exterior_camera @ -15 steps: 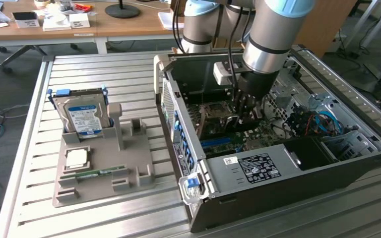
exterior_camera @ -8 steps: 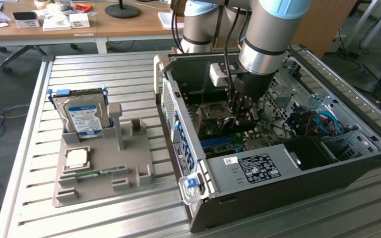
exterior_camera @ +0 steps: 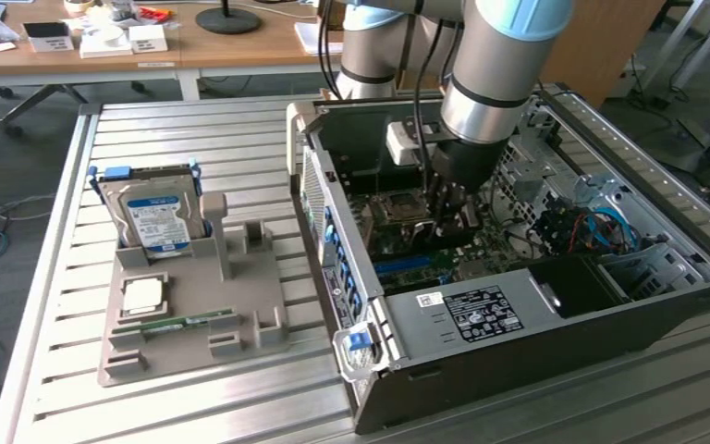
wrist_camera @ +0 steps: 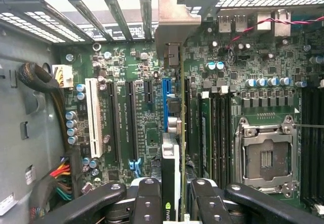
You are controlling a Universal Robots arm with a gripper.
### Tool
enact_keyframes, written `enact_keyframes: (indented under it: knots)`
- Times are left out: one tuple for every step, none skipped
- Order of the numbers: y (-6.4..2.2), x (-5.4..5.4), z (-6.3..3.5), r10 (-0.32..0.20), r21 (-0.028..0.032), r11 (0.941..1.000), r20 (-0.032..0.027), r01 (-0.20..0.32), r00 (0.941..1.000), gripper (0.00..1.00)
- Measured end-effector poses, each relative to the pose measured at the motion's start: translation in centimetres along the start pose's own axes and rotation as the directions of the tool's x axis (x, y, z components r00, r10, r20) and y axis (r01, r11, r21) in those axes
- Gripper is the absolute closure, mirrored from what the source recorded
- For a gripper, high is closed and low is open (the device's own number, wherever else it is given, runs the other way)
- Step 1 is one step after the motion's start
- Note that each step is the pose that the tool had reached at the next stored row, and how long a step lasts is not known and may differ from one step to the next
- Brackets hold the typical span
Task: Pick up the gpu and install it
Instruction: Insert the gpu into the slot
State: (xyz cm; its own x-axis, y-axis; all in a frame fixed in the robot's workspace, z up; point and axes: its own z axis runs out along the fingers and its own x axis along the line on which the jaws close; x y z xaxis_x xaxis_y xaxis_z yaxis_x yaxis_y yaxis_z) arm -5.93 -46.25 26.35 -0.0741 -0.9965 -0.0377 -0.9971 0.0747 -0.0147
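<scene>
Toward the exterior view's right, inside the open computer case [exterior_camera: 577, 365], the gripper [exterior_camera: 451, 231] reaches down. Its fingers [wrist_camera: 148, 201] are pinched tight on the gpu [wrist_camera: 170, 183], one on each flat side, so the thin card stands on its edge; that way its long edge can meet a slot on the motherboard [wrist_camera: 126, 67]; its silver bracket [wrist_camera: 174, 24] faces the back wall, and the card runs just beside the blue slot [wrist_camera: 165, 102]; I cannot tell if it is pushed all the way in. At the exterior view's left, the hard drive [exterior_camera: 152, 217] stands in the grey tray [exterior_camera: 250, 277].
</scene>
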Motion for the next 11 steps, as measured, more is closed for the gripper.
enact_keyframes:
  knots:
    - [0.04,0.04,0.00,0.000,0.0000,1.0000,0.0000,0.000,1.0000,0.73]
    - [0.11,0.06,0.01,0.000,0.0000,1.0000,0.0000,0.000,1.0000,0.73]
    - [0.19,0.07,0.02,0.000,0.0000,1.0000,0.0001,0.000,1.0000,0.73]
    - [0.32,0.10,0.02,0.000,0.0000,1.0000,0.0000,0.000,1.0000,0.73]
    - [0.41,0.13,0.02,0.000,0.0000,1.0000,0.0000,0.000,1.0000,0.73]
    - [0.45,0.18,0.02,0.000,0.0000,1.0000,-0.0001,0.000,1.0000,0.73]
    - [0.49,0.23,0.02,0.000,0.0000,1.0000,0.0000,0.000,1.0000,0.73]
    - [0.54,0.27,0.02,0.000,0.0000,1.0000,0.0000,0.000,1.0000,0.73]
    - [0.59,0.32,0.02,0.000,0.0000,1.0000,0.0000,0.000,1.0000,0.73]
    - [0.65,0.36,0.02,0.000,0.0000,1.0000,0.0000,0.000,1.0000,0.73]
    - [0.71,0.38,0.02,0.000,0.0000,1.0000,0.0000,0.000,1.0000,0.73]
